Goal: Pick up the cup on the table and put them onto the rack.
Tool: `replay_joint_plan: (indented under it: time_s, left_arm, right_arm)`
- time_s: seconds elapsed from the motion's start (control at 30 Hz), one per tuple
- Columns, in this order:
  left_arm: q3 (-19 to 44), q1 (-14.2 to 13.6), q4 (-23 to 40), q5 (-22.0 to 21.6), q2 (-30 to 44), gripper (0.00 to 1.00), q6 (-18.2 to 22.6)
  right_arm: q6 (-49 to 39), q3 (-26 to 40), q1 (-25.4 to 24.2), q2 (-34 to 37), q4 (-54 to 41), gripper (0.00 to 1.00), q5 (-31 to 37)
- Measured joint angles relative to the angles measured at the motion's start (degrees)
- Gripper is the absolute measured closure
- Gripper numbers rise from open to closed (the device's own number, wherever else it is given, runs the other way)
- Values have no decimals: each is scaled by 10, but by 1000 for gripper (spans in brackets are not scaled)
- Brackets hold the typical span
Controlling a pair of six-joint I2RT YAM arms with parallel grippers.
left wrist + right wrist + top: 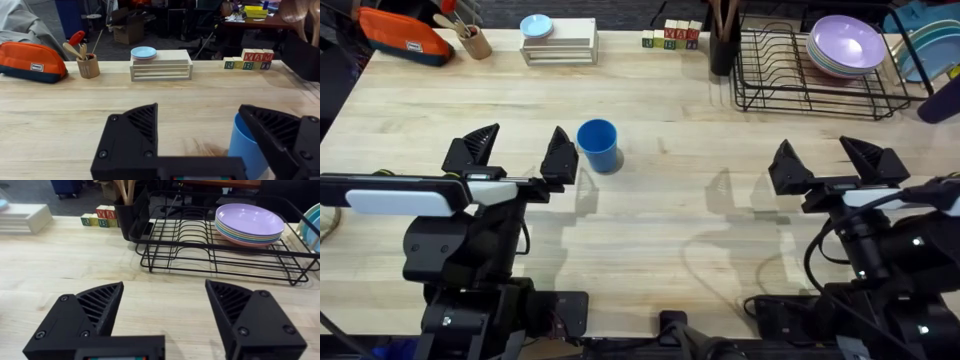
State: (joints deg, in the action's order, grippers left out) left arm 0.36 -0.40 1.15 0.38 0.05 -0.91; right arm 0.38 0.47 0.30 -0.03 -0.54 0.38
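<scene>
The blue cup (599, 145) stands upright on the light wood table (660, 230), left of centre. My left gripper (518, 150) is open just left of it, the nearer finger (560, 157) almost at the cup's side. In the left wrist view the cup (246, 148) sits partly behind one finger (280, 135), outside the gap. The black wire rack (810, 75) lies at the back right, holding stacked plates (846, 45) at its right end. My right gripper (825, 160) hangs open over bare table in front of the rack (215, 245).
A dark utensil holder (723, 45) stands at the rack's left end, with letter blocks (671, 37) beside it. A white stand with a blue plate (557, 40), a wooden utensil cup (473, 40) and an orange pouch (405, 35) line the back left edge.
</scene>
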Motion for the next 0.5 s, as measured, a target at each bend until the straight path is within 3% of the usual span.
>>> replay_joint_plan:
  time_s: [0.5]
  left_arm:
    - [0,0,1,-1,0,8,0]
  right_arm:
    - [0,0,0,0,-3,8,0]
